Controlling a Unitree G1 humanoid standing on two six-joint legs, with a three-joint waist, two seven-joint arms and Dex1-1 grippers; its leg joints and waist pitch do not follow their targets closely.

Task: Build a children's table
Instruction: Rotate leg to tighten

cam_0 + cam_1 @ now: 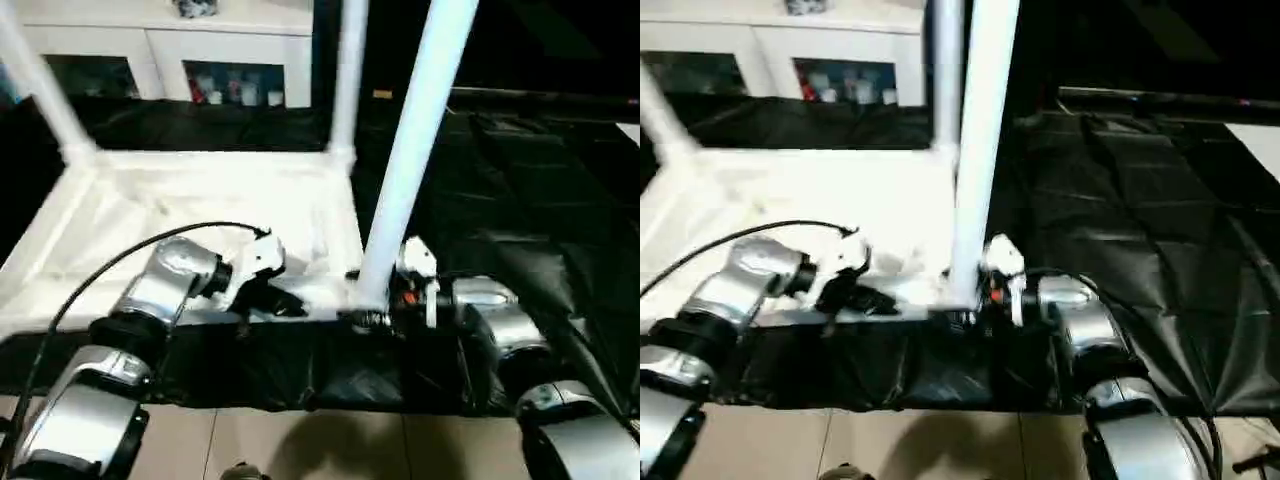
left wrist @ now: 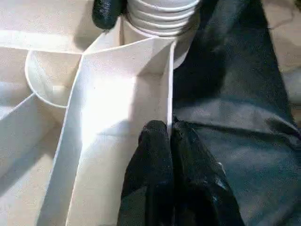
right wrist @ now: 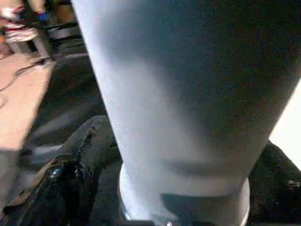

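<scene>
The white tabletop [image 1: 200, 200] lies underside up on black cloth, its ribs [image 2: 108, 108] showing. Three white legs stand in its corner sockets: far left [image 1: 40, 90], far right [image 1: 345, 80] and near right [image 1: 410, 150]. My left gripper [image 2: 169, 129] is shut on the thin near rim wall, a little left of the near right corner. My right gripper [image 1: 375, 318] is at the foot of the near right leg [image 3: 178, 94], with one black finger [image 3: 80, 160] on each side of the tube and the jaws wide. The leg's ribbed end [image 2: 160, 14] sits in the corner socket.
Black cloth [image 1: 520, 180] covers the ground under and to the right of the tabletop. A white cabinet [image 1: 200, 50] with glass doors stands behind. Beige floor [image 1: 300, 440] runs along the near edge. A black cable [image 1: 120, 260] arcs over my left forearm.
</scene>
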